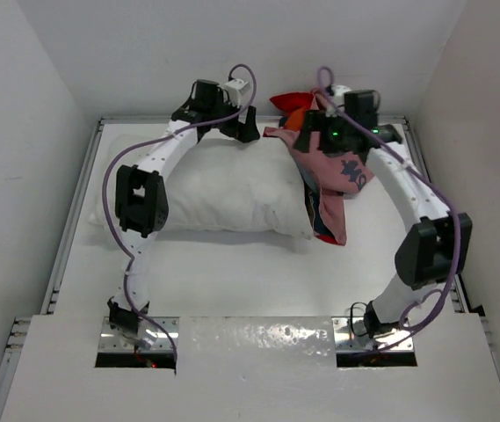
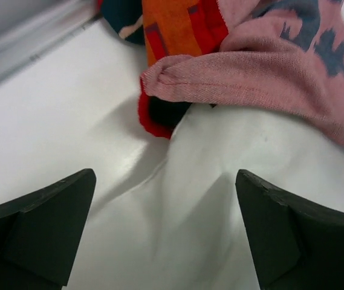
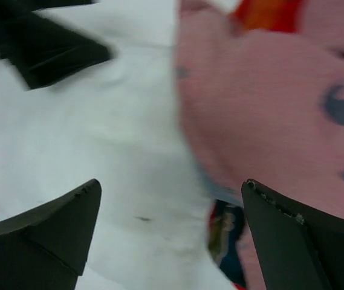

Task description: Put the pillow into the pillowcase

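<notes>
The top view is bright and evenly lit from overhead, so the white walls and table (image 1: 232, 264) nearly wash together. Soft, faint shadows sit under the lower edge of the pillow (image 1: 223, 189) and beneath the arms. A shiny strip (image 1: 258, 338) at bottom centre shows mottled glare.

The left wrist view is sharp in the middle: the weave of the pillowcase (image 2: 268, 72) reads clearly. The dark fingers (image 2: 38, 229) of the left gripper (image 2: 165, 175) in the lower corners are slightly soft, and a gentle shadow falls on the table at centre left.

The right wrist view is smeared throughout, with fabric edges and print blurred.
</notes>
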